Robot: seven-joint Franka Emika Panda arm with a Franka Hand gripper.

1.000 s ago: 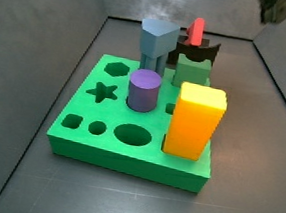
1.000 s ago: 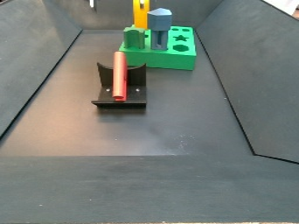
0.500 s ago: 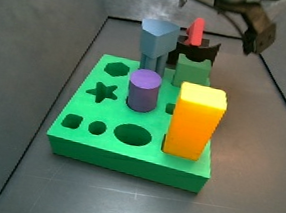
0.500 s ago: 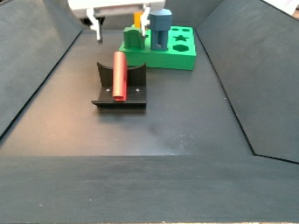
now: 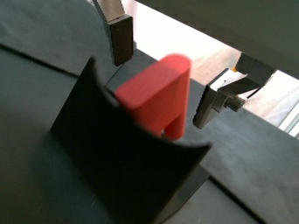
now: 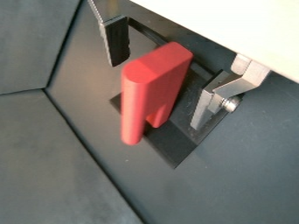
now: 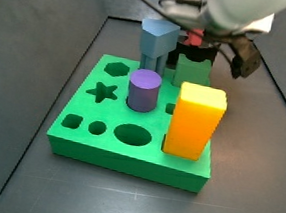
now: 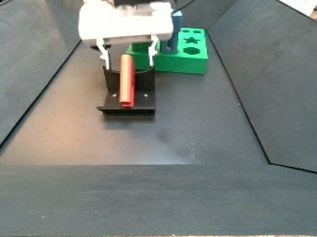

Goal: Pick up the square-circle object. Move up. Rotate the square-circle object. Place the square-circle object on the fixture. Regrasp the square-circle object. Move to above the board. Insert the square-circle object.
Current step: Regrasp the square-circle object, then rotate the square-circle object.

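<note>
We've got the gripper (image 8: pixel 125 54) poised over the fixture (image 8: pixel 128 96), jaws spread wide on either side of the square-circle object (image 8: pixel 125 77) and gripping nothing. In both wrist views the red piece (image 6: pixel 152 89) lies propped in the fixture's notch (image 5: pixel 128 149), clear of both pads, which we judge sets up the regrasp. The board (image 7: pixel 123 126) waits nearby on the desk.

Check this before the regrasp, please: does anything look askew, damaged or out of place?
Nothing stands out. The slim red block lies in the dark notched fixture, and the open claw straddles it without touching. The purple cylinder and yellow block stand upright in the bright green board.
</note>
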